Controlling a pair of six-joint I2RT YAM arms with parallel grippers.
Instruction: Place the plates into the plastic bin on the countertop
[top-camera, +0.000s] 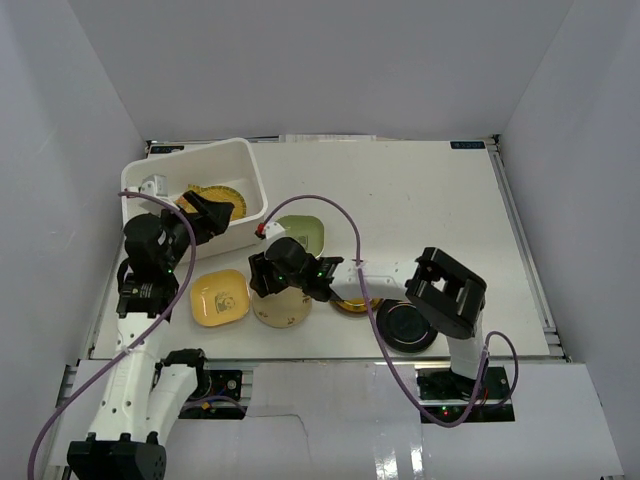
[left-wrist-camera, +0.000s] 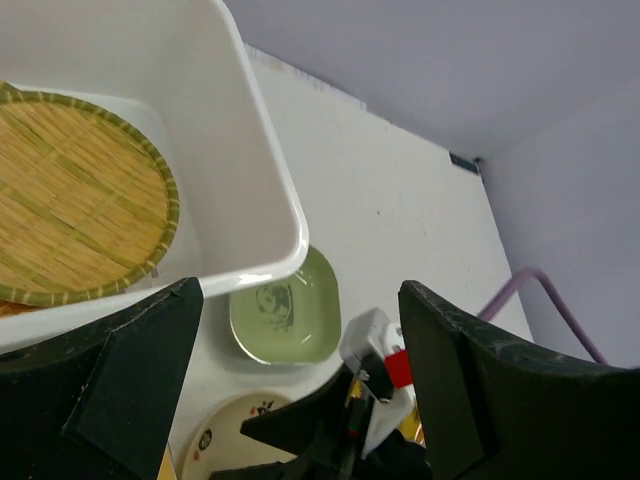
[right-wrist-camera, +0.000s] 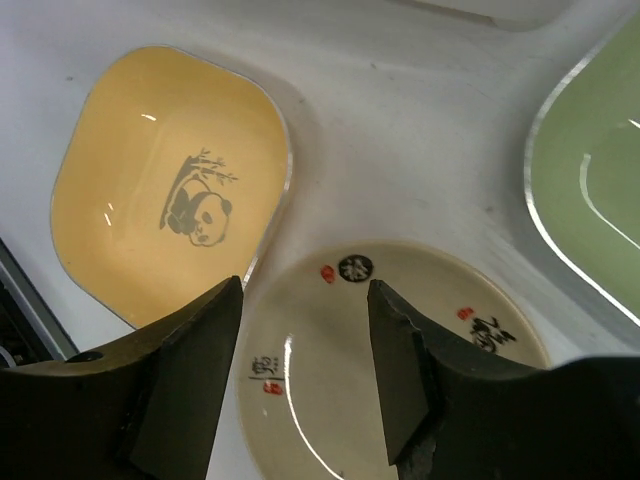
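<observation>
Right jaws half apart over cream plate, left jaws wide over bin

Near right, by the arm bases: glossy black plate (top-camera: 400, 325), round, flat on the white countertop (top-camera: 430, 200), partly under the right arm's elbow. Just left of it is the gold-patterned dark plate (top-camera: 350, 306), mostly hidden by the right arm.

Further left along the near edge are two more:
- cream plate (top-camera: 283, 312), round, with dark and red characters
- yellow plate (top-camera: 220, 297), squarish, with a panda print

Their rims are very close; cannot tell if they touch.

Right gripper (top-camera: 265, 280) hangs over the cream plate's left edge. In the wrist view its jaws stand partway apart with nothing clamped. One finger (right-wrist-camera: 185, 370) is on the yellow-plate side, the other (right-wrist-camera: 405, 370) over the plate's inside, with the rim between them. Cannot tell if either finger touches the plate. A purple cable (top-camera: 357, 240) arcs up from this wrist.

Behind that: green plate (top-camera: 302, 233), squarish, flat on the countertop. It sits just beside the bin's near right corner and apart from the cream plate.

Left gripper (top-camera: 213, 208) is above the bin's near side, jaws wide apart and empty. Its wrist view shows the bin corner and the green plate between the fingers.

Farthest: plastic bin (top-camera: 252, 175), white, at the far-left corner of the countertop, set at a slight angle. A tan woven plate (top-camera: 225, 193) with a green rim lies flat inside it. The five other plates are outside the bin
</observation>
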